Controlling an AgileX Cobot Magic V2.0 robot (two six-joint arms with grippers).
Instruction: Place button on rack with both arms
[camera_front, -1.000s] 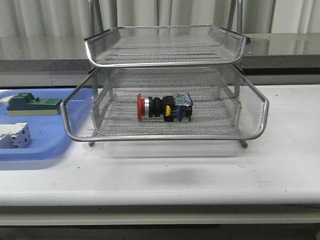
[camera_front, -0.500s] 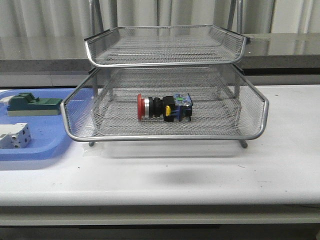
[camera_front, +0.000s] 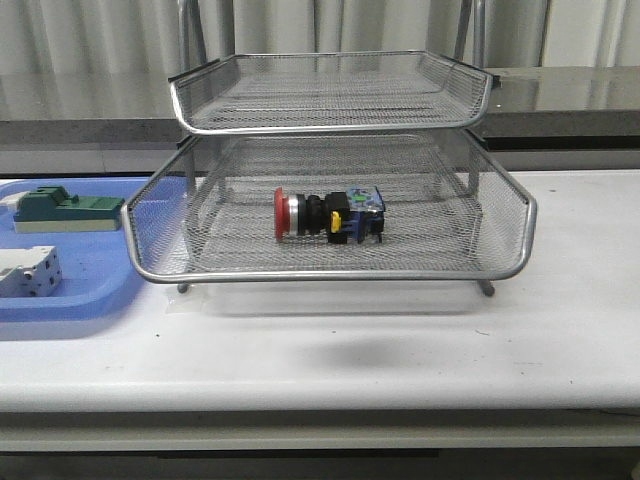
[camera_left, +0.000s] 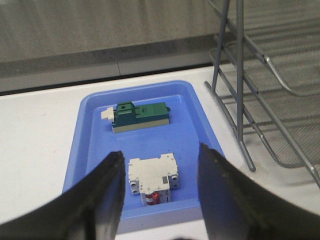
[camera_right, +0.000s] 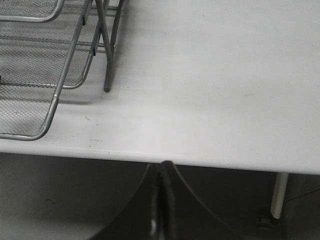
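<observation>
The button (camera_front: 328, 215), with its round red cap, silver collar and black body, lies on its side on the mesh floor of the lower tier of the silver wire rack (camera_front: 330, 270), unmoved from a second ago. The left fingers (camera_left: 159, 197) are half open and empty above the glossy blue tray (camera_left: 193, 120), which holds a green block (camera_left: 140, 115) and a white-grey block (camera_left: 151, 177). The right fingers (camera_right: 161, 200) are pressed together on nothing, off the edge of the smooth white bench (camera_right: 215, 90).

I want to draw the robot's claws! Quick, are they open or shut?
Left gripper: open, holding nothing.
Right gripper: shut, holding nothing.

Shiny metal-mesh rack (camera_front: 330, 265), glossy blue plastic tray (camera_left: 190, 112), matt table (camera_front: 400, 350).
</observation>
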